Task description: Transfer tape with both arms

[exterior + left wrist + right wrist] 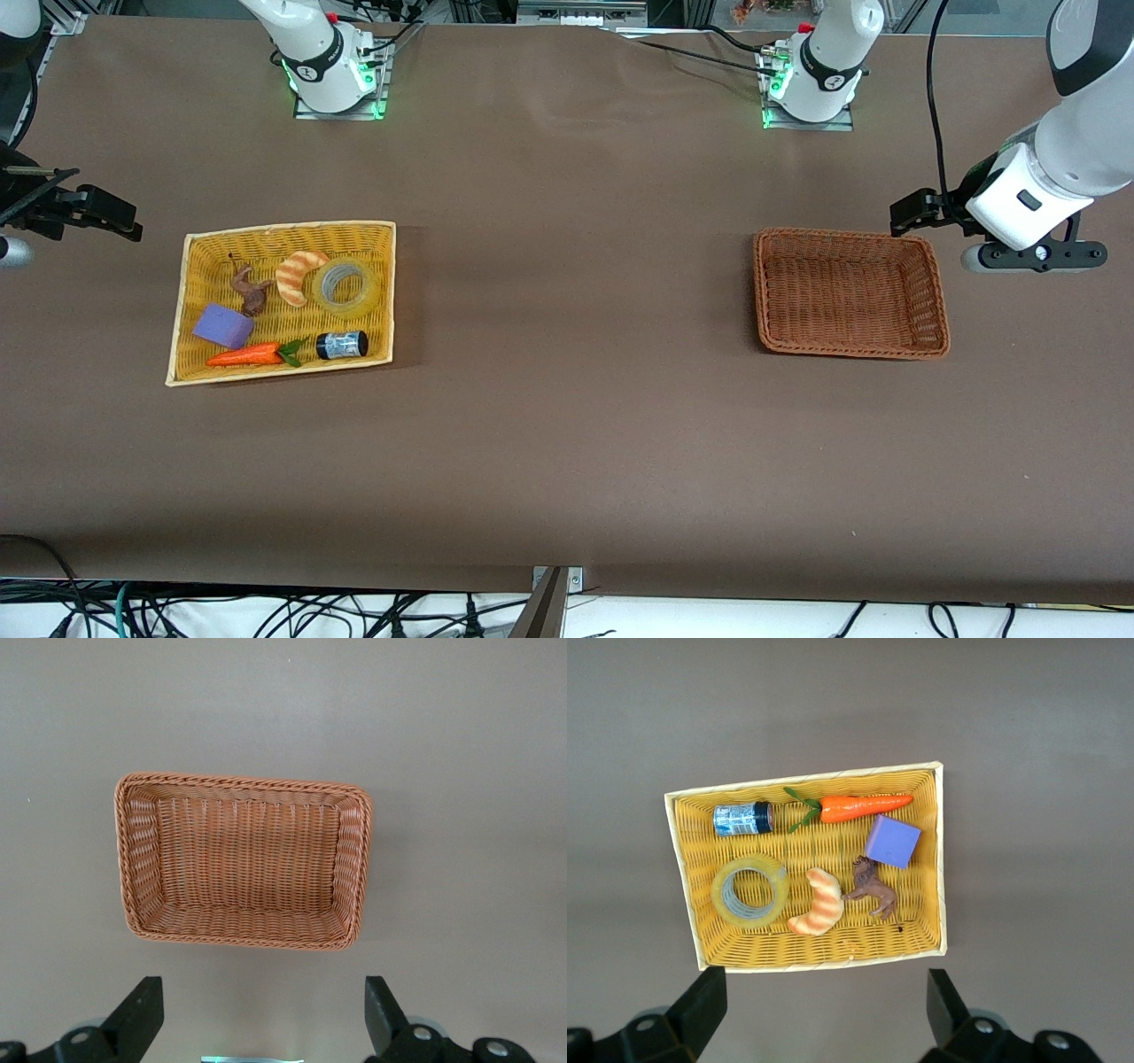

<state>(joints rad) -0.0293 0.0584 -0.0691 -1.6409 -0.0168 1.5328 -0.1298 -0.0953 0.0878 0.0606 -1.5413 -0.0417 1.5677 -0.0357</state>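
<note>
- Tape (345, 287) is being kept in the yellow basket (199, 244), beside the croissant (299, 276).
- Right gripper (824, 1014), spread wide, is being held above that basket's edge.
- Left gripper (264, 1019), spread wide, is being held by the brown basket (244, 859).

Beside the yellow basket (288, 235), the right pincer (97, 217) is partly cut off by the picture's edge; the label on the jar (342, 345) is too small to read.

Tape (345, 286) lies in the tray (199, 239) beside the croissant (299, 276) — jar (342, 345) nearer the camera; basket (932, 288) well apart.
</note>
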